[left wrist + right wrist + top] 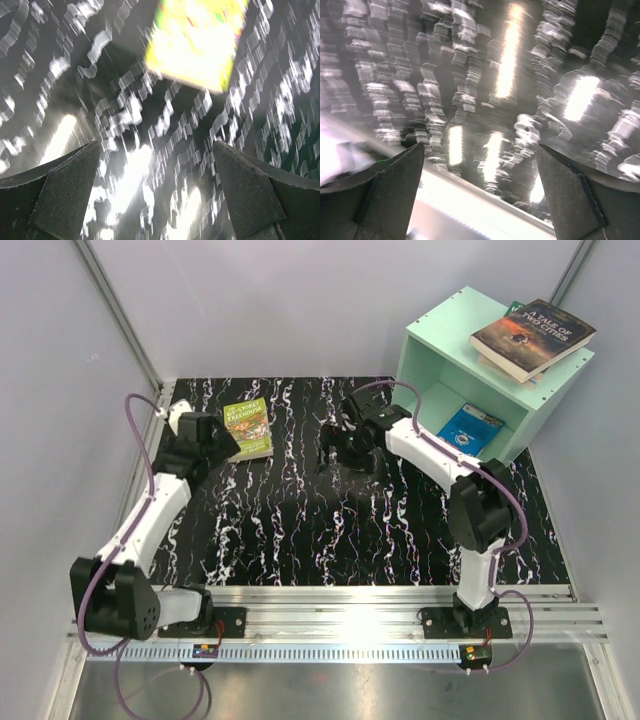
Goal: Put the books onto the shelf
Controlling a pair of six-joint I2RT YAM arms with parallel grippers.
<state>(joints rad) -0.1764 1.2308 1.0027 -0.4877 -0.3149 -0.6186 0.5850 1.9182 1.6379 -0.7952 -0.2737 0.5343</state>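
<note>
In the overhead view a black table mat with white marble veining (300, 530) fills the middle of the frame, and the mint-green wooden cube shelf (440, 345) stands at the upper right with its open face turned toward the lower left. A blue paperback book (470, 428) lies flat inside the shelf on its floor. On the shelf's top panel rests a dark paperback titled "A Tale of Two Cities" (533, 337), tilted askew and overhanging the right edge; it lies on at least one other book, of which only a green corner (515, 308) shows. A lime-green paperback book (248, 428) lies flat on the mat in the upper left of centre, well apart from the shelf. The left gripper (225, 440) sits just beside this book's left edge. In the left wrist view its two dark fingers (70, 195) stand wide apart with only mat between them, and the lime-green book (197, 42) shows as a blurred bright patch at the top centre. The right gripper (338, 452) hangs over bare mat near the centre top, between the lime-green book and the shelf. Its fingers (575, 195) are likewise spread wide and hold nothing; the right wrist view shows streaked, blurred mat and a bright, pale edge across the lower left.
</note>
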